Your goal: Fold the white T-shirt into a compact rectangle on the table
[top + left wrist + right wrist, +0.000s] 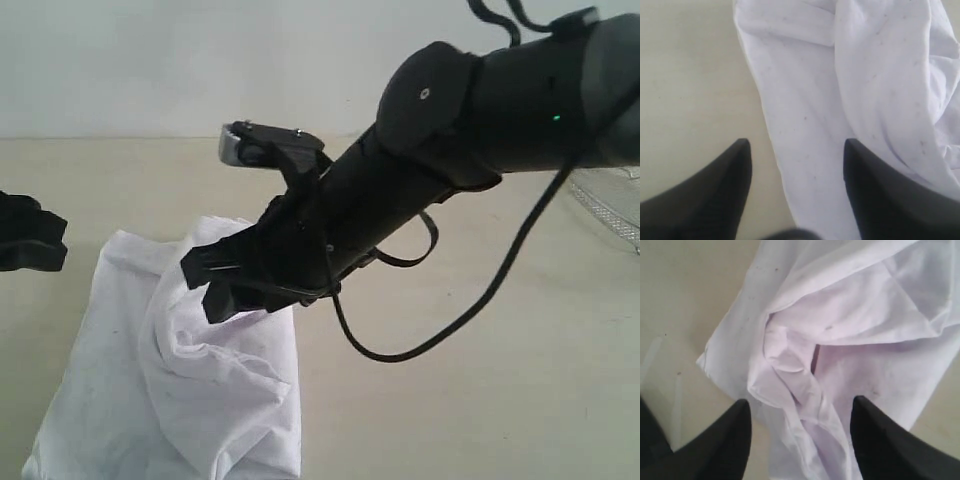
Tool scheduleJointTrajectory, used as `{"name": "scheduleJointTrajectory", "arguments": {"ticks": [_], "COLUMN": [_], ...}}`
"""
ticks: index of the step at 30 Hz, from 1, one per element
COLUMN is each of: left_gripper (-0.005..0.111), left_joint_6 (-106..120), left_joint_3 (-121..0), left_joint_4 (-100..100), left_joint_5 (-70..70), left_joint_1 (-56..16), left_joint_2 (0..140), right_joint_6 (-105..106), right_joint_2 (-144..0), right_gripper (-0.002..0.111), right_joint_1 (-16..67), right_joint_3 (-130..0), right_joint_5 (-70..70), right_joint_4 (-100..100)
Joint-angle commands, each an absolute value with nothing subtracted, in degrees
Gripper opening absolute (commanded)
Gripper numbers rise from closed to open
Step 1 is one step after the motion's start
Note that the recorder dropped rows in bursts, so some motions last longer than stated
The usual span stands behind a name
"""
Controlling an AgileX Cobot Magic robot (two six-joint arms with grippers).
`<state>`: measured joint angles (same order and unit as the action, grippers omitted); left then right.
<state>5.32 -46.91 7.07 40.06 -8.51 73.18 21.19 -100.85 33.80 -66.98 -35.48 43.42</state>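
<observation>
The white T-shirt is lying as a rumpled, partly folded strip on the table. Its near end is running out of the exterior view and a loose ridge of cloth is bunching along its middle. Just above that bunch the right gripper is hovering with its jaws wide apart and nothing between them, and the crumpled fold is sitting directly beneath the gap. On the shirt's other side the left gripper is hanging likewise agape and empty, straddling the long straight edge where cloth is meeting bare table. To do this step well, I judge, each claw should be coming down on one clean edge rather than the heap and pinching all the layers together. Both should then be lifting and carrying in step, so the fold is landing square and the ridge is being smoothed out, not trapped. Farther back a wire-mesh basket is showing. No lettering, tag or brand is showing anywhere; only plain white cloth with faint specks is facing up.
</observation>
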Motion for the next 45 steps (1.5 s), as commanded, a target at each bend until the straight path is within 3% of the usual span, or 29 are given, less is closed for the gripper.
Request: {"name": "scheduleJointTrajectory", "arguments": {"ticks": [1, 12, 17, 25, 29, 34, 45], "left_gripper": [0.053, 0.053, 0.053, 0.053, 0.054, 0.065, 0.064], "left_joint_6": [6.15, 24.13, 29.57, 29.33, 26.81, 22.19, 16.84], "left_joint_3": [-48.33, -51.71, -54.22, -65.76, -68.85, -71.33, -72.33], "left_joint_4": [7.85, 27.03, 29.38, 17.72, 12.06, 6.90, 0.58], "left_joint_5": [41.58, 43.33, 39.30, 37.88, 42.61, 46.50, 44.68], "left_joint_1": [-8.57, -9.12, -16.26, -26.90, -28.70, -29.87, -33.18], "left_joint_2": [72.69, 79.92, 85.54, 97.73, 101.72, 105.79, 108.97], "right_joint_6": [21.92, 24.63, 26.08, 26.25, 26.25, 26.25, 26.25], "right_joint_2": [-96.98, -91.09, -88.35, -87.68, -87.68, -87.68, -87.68], "right_gripper": [0.053, 0.053, 0.053, 0.053, 0.053, 0.053, 0.053], "right_joint_1": [31.06, 22.75, 18.61, 17.71, 17.71, 17.71, 17.71], "right_joint_3": [-63.59, -52.23, -49.41, -48.50, -48.50, -48.50, -48.50], "right_joint_5": [-33.59, -29.79, -30.33, -30.78, -30.42, -30.14, -30.41], "right_joint_4": [42.51, 41.19, 40.65, 38.45, 38.21, 38.21, 38.21]}}
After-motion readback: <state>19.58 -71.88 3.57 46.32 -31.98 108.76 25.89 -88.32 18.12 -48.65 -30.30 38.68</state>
